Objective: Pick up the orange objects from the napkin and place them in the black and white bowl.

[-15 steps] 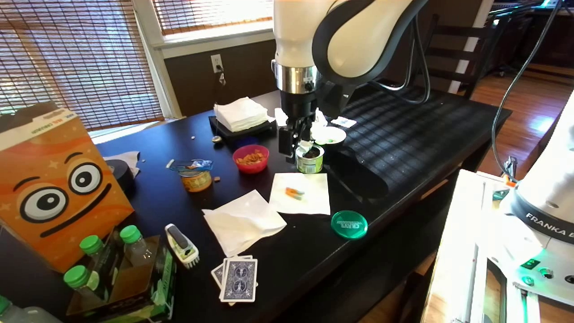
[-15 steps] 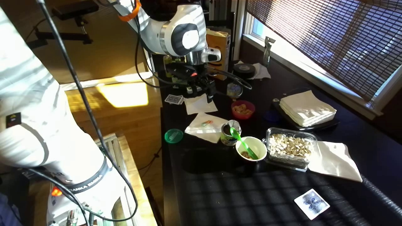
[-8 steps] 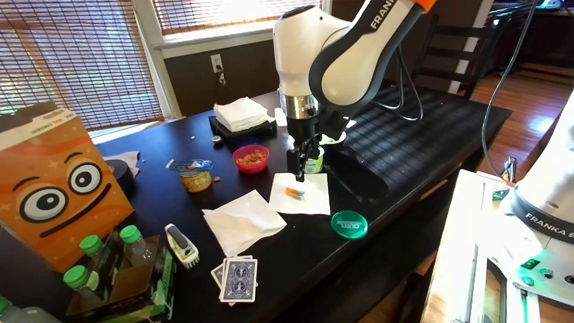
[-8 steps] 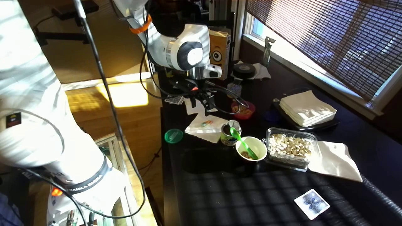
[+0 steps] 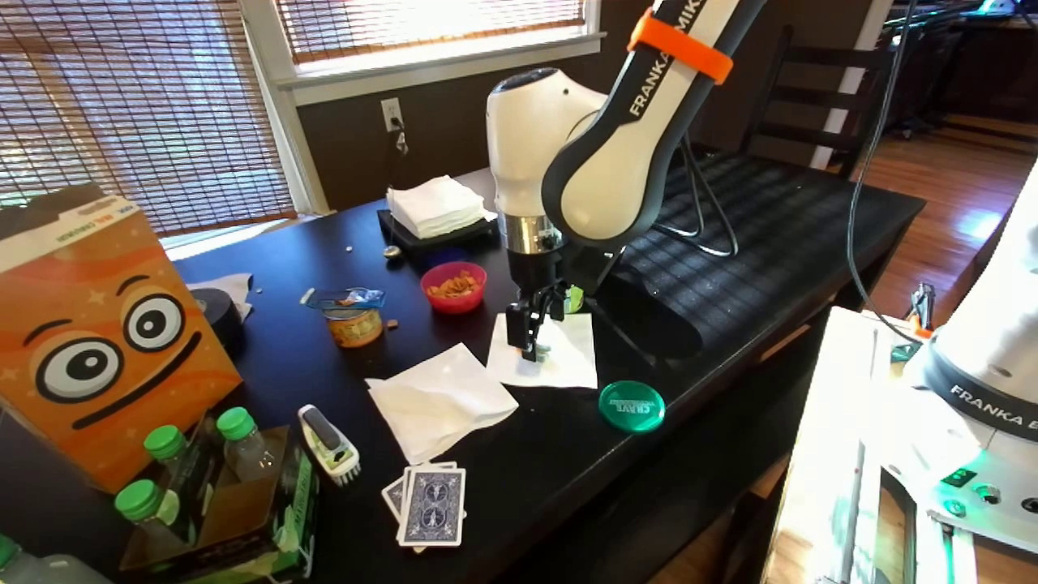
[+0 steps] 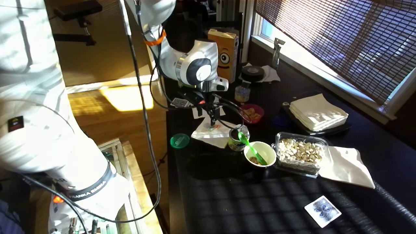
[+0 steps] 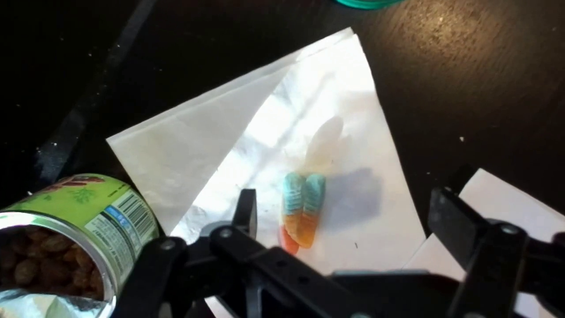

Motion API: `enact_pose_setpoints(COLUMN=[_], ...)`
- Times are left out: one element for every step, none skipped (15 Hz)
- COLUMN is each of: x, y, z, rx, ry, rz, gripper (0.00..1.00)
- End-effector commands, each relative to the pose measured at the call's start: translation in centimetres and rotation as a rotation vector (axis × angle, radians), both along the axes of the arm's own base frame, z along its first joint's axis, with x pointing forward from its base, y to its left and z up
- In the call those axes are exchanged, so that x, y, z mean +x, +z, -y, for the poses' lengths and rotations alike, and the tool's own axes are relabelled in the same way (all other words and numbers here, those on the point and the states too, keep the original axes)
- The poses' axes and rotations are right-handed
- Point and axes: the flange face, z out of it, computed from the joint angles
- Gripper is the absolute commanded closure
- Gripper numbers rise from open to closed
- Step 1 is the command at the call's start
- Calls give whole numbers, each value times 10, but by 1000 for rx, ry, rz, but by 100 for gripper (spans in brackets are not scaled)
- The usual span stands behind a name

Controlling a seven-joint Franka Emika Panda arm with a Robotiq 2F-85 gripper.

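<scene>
The orange objects (image 7: pixel 301 212) are small teal-and-orange gummy pieces with a reddish end. They lie side by side on the napkin (image 7: pixel 190 150), and also show in an exterior view (image 6: pixel 214 127). The pale napkin lies flat on the table in both exterior views (image 5: pixel 568 371) (image 6: pixel 208 138). My gripper (image 7: pixel 351 216) is open and empty, low over the napkin. In the wrist view the pieces sit between its fingers, closer to the left one. In an exterior view the gripper (image 5: pixel 542 334) partly covers them. The black and white bowl (image 6: pixel 267 152) holds a green spoon; the arm hides it in the remaining exterior view.
An open green can (image 7: pixel 123 212) of nuts stands beside the napkin and bowl. A red bowl (image 5: pixel 456 304), a second napkin (image 5: pixel 442 401) and a green lid (image 5: pixel 632 405) lie around. A clear seed container (image 6: pixel 302 169) stands beyond the bowl.
My gripper has come down from higher up to low over the napkin and the pieces. The pieces, napkin and bowl have not moved.
</scene>
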Motion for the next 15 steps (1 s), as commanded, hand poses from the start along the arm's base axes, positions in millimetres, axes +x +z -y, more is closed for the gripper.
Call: enact_pose_setpoints(x=[11,12,13,14,15,17,18,19,20,21,22,22,22,23,23], y=[-19,-22,-25,-27,-30,-31,-33,-33,-33,-33,-33,-33,-33,-33,-33], z=[-4,-3,-2,-1,0,2,4,6,8,11,12,14,16,17,17], rx=[22,24,27,29,30,33,35,35,35,34,34,35,35,35,36], ry=[-1,-4,-7,-10,-13,-18,-22,-28,-31,-37,-41,-46,-50,-53,-54], rz=[14,16,16,17,19,22,24,25,27,28,30,32,32,33,34], gripper=[0,0,0,5,8,13,14,20,15,18,16,15,18,19,22])
